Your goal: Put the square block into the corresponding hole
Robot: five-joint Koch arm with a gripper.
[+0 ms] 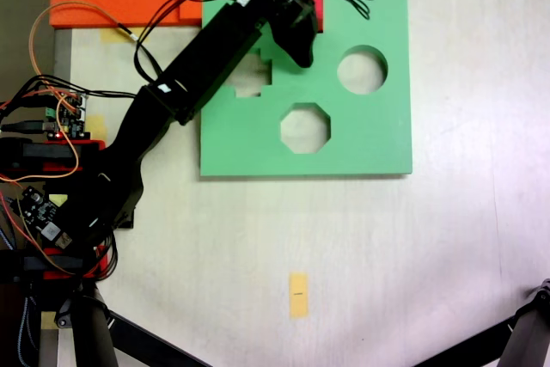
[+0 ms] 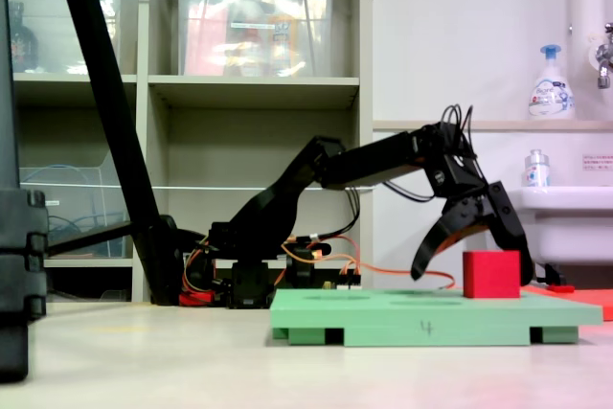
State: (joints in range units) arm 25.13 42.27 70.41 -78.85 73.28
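On the green foam board (image 2: 421, 318), the square block (image 2: 491, 275) is seen standing upright near the far edge in the side-on fixed view, while the gripper (image 2: 469, 261) is held spread wide just above and partly around it, nothing grasped. The corresponding hole cannot be made out, being covered by the arm (image 1: 215, 53) in the top-down fixed view. The jaws are best lowered squarely over opposite flat faces before being closed, so that the cube is not tipped or nudged sideways.

Both fixed views are bright and evenly lit. The worktop (image 1: 412, 255) looks pale and washed out from above. Shadows are soft and faint. Everything looks a little blurry, mostly the shelves (image 2: 254, 88) at the upper left.
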